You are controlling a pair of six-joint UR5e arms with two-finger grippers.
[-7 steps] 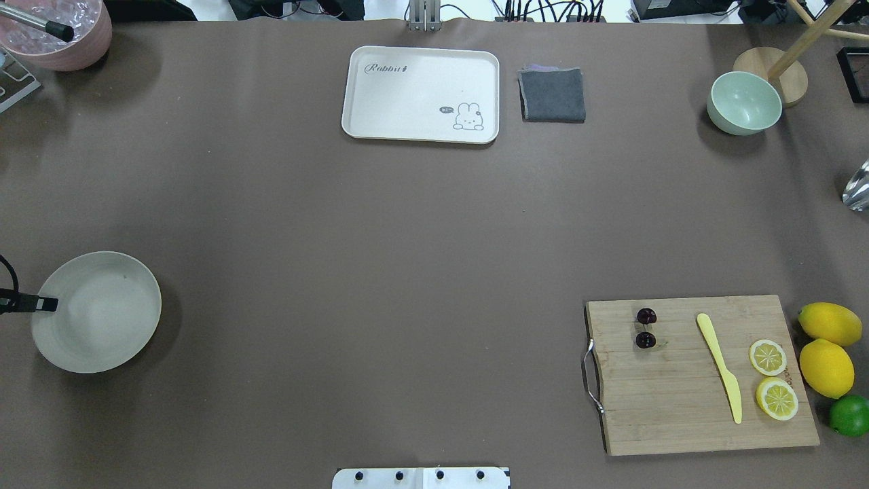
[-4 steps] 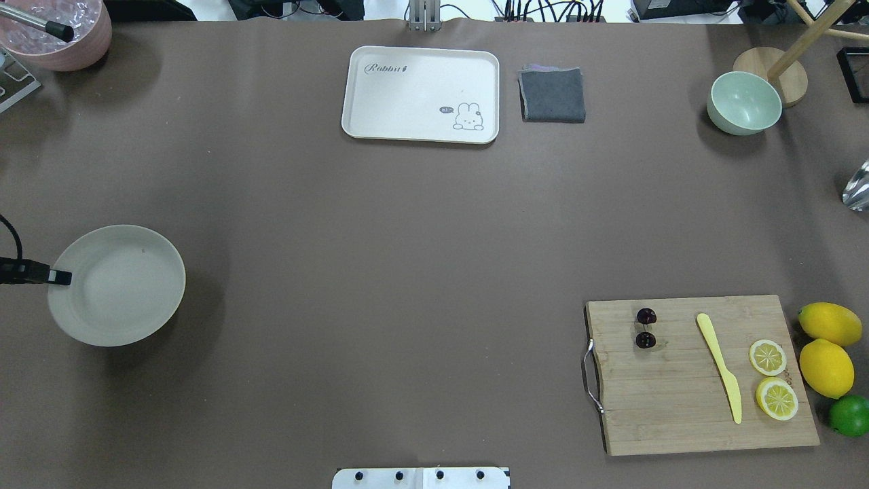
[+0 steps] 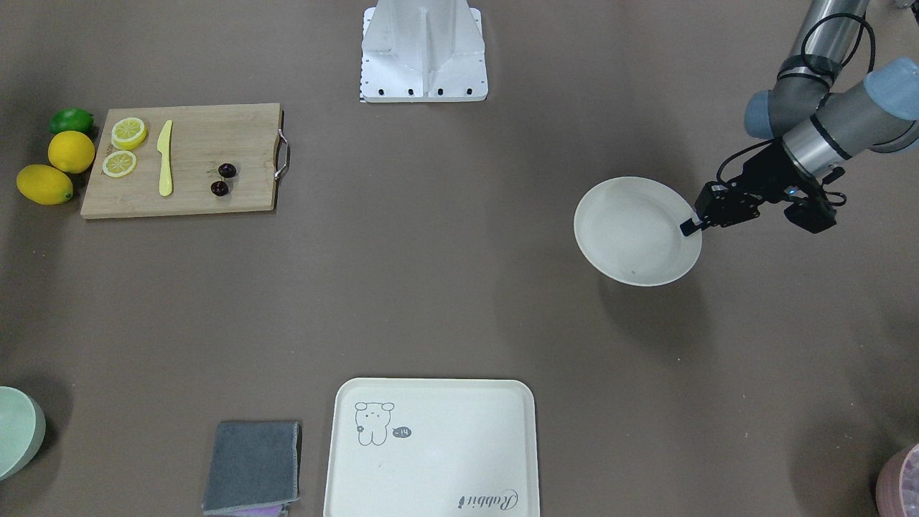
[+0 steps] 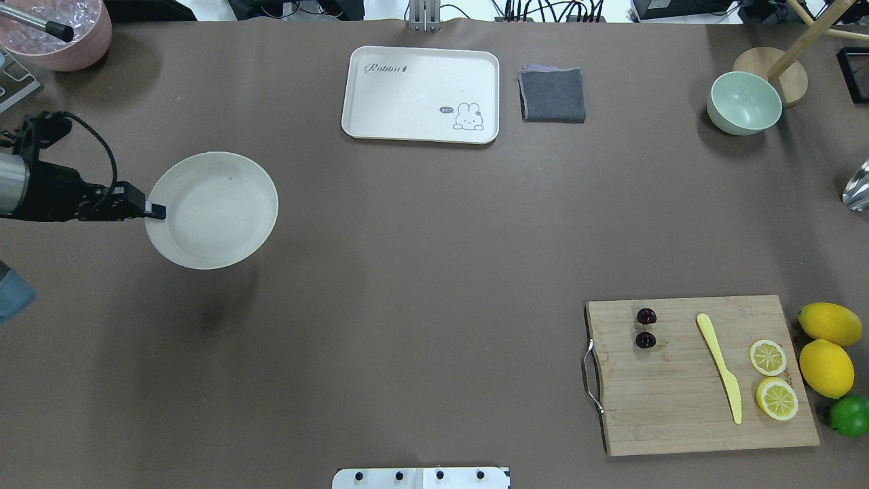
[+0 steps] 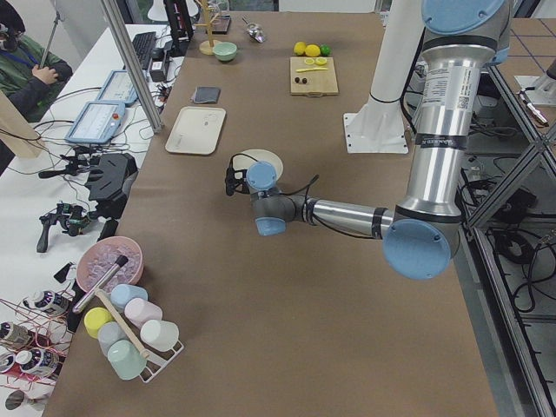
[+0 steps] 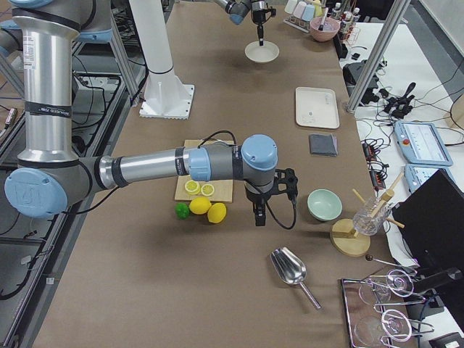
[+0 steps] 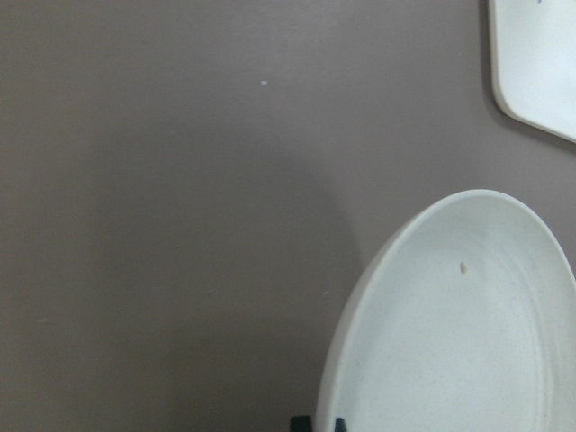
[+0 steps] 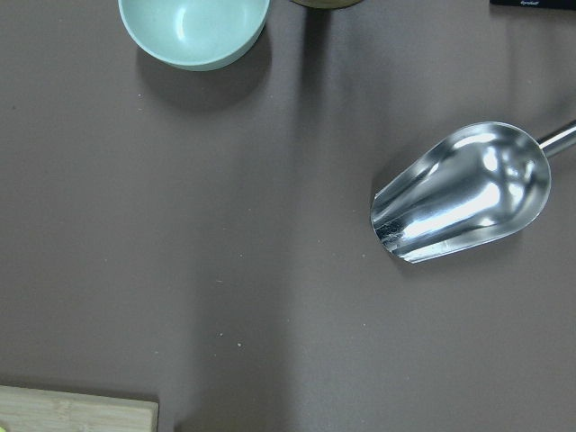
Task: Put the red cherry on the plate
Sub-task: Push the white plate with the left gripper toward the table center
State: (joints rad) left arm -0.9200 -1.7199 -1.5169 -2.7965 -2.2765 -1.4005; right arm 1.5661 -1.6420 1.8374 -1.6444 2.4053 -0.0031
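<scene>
The left gripper (image 4: 156, 211) is clenched on the left rim of the plate (image 4: 224, 224), at the left of the overhead view. Its dark fingertips (image 7: 302, 423) show at the bottom edge of the left wrist view, pinching the rim. The plate hangs roughly level and clear of the table (image 4: 407, 272), its shadow falling apart from it, lower in the frame. A tiny speck marks its inner face.

The right gripper (image 6: 259, 217) shows only in the exterior right view, pointing down over the table between the lemons and the green bowl; whether it is clenched or released cannot be told.

The red cherry (image 4: 645, 329) lies on the left part of the wooden cutting board (image 4: 679, 414), lower right of the overhead view, well apart from the plate. Its two dark fruits sit one above the other near the board's metal handle. Further right on the board lie a yellow knife (image 4: 719, 367) and two lemon halves (image 4: 768, 357). Off the board's right edge sit two whole lemons (image 4: 826, 367) and a lime (image 4: 849, 415).

A cream tray (image 4: 421, 88) with a rabbit drawing lies at top centre, a folded grey cloth (image 4: 552, 95) just right of it, and the green bowl (image 4: 744, 103) at upper right. A metal scoop (image 8: 463, 202) shows at the right of the right wrist view
</scene>
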